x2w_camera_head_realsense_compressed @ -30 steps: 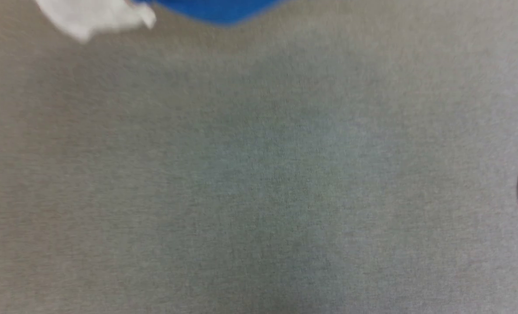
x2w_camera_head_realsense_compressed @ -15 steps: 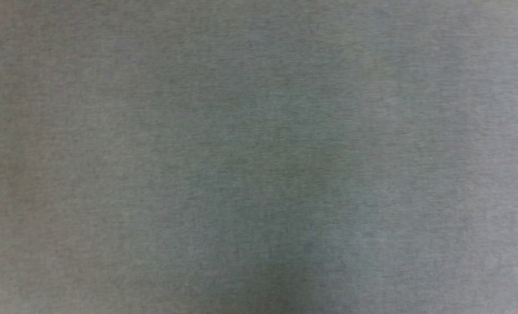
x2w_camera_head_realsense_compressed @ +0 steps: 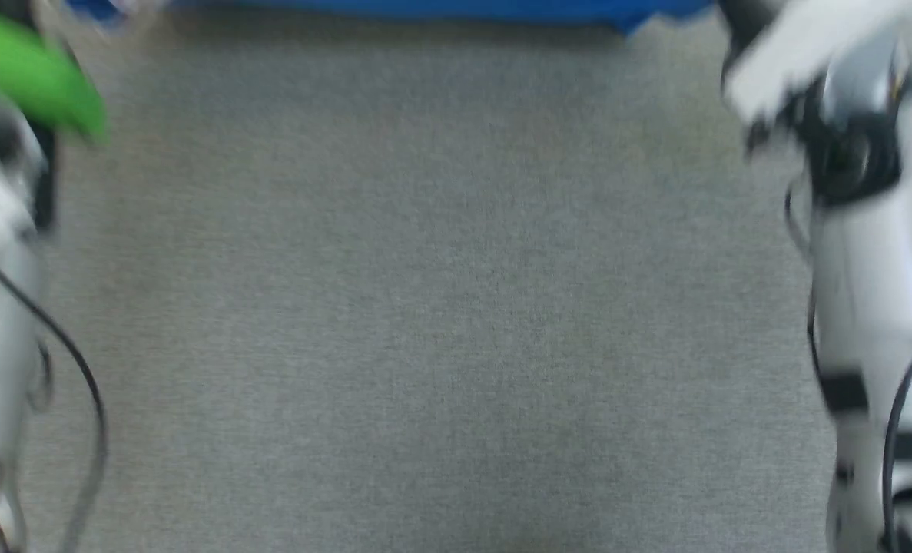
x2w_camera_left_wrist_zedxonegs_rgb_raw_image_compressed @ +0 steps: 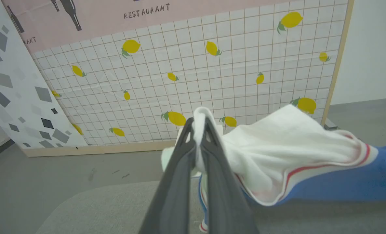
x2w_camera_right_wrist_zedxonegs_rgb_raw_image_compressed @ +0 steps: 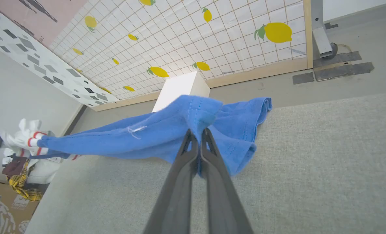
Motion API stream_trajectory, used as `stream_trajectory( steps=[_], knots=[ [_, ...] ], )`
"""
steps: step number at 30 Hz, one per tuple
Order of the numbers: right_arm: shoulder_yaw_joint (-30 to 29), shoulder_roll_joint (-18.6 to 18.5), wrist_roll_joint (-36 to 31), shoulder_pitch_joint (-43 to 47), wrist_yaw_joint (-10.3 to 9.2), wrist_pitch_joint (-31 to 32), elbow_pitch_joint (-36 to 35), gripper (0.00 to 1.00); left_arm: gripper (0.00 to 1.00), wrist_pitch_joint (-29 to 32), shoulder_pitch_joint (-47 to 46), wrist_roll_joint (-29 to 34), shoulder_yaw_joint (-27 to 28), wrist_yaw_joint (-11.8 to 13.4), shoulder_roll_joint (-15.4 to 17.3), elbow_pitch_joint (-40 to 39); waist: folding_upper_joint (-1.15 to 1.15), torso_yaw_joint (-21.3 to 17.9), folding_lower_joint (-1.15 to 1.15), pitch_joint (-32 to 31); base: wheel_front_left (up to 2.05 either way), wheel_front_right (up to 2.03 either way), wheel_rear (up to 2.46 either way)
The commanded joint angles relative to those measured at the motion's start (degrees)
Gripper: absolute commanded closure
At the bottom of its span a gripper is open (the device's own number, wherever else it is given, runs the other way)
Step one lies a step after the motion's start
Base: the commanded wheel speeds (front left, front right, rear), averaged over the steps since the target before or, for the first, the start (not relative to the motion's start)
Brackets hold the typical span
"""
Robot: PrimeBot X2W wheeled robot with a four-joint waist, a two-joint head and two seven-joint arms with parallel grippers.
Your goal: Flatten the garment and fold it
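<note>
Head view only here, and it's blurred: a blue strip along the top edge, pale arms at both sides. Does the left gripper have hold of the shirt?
Observer: Yes. The left gripper is shut on the white sleeve, which has thin red stripe trim.
Operator: And the right one?
Observer: The right gripper is shut on a bunched blue edge of the royal-blue jersey garment.
Operator: Is the cloth lying flat?
Observer: No. In the right wrist view it stretches from the right gripper across to the sleeve, seemingly lifted off the grey fabric surface, with one blue flap drooping toward it.
</note>
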Motion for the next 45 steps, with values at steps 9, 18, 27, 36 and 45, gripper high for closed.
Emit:
stream_trajectory(
  steps=[9,18,27,36,45],
  knots=[
    [1.3,-4.6,5.0,28.4,-0.08,3.1,-13.0,1.0,1.0,4.9,30.8,-8.1,1.2,4.2,-2.5,-11.8,0.0,2.4,0.01,-14.7,0.0,0.0,0.0],
    [-0.8,-5.9,3.4,48.8,-0.08,9.5,-21.3,1.0,1.0,16.4,53.8,-17.4,2.8,9.0,-3.1,-21.1,0.0,2.2,0.01,-20.3,0.0,0.0,0.0],
    [-1.9,-6.2,-2.1,63.4,-0.08,28.3,-31.8,1.0,1.0,26.4,69.2,-22.9,5.9,16.5,-0.2,-32.6,0.0,0.9,0.01,-21.5,0.0,0.0,0.0],
    [-4.6,-3.5,-4.2,59.6,-0.08,25.7,-38.1,1.0,1.0,20.0,67.0,-21.3,8.8,16.0,0.2,-40.3,0.0,0.5,0.01,-20.0,0.0,0.0,0.0],
    [-1.7,-4.3,-11.6,49.8,-0.08,23.5,-35.3,1.0,1.0,18.2,48.2,-18.0,5.2,11.0,-0.3,-31.4,0.0,0.6,0.01,-13.8,0.0,0.0,0.0]
  ],
)
